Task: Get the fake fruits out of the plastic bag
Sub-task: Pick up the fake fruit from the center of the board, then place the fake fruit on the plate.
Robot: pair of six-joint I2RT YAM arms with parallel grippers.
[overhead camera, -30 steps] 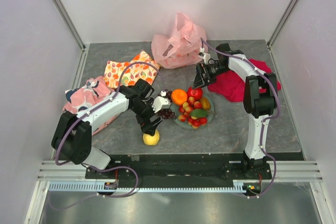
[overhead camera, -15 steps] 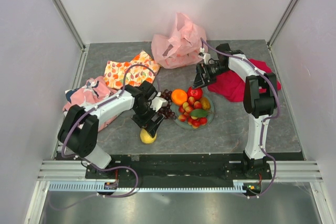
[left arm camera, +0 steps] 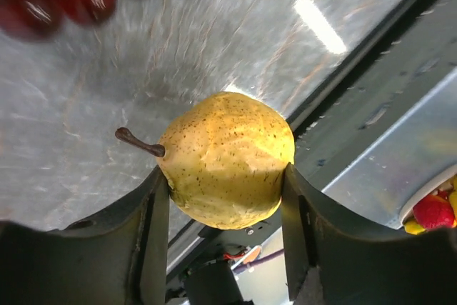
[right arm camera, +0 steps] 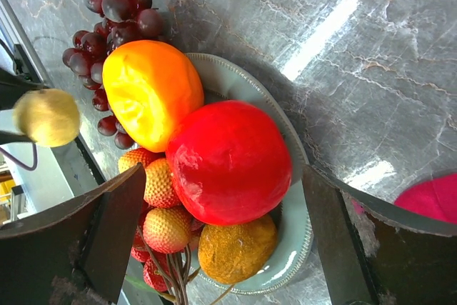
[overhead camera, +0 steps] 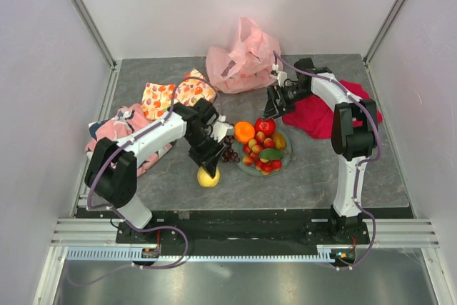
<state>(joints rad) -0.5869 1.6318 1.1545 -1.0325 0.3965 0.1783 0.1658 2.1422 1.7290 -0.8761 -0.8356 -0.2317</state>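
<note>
Here the plate (right arm camera: 300, 226) holds apple (right arm camera: 232, 162), orange (right arm camera: 151, 94), small red fruits (right arm camera: 166, 228).

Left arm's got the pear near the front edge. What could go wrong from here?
The left pincer grips the pear only at its rounded, glossy sides; a slip could send it rolling off the table's nearby front edge.
The plate is already heaped with fruit; adding the pear may knock some off.
The right pincer hangs open over that plate, so the pincers might clash there.
</note>
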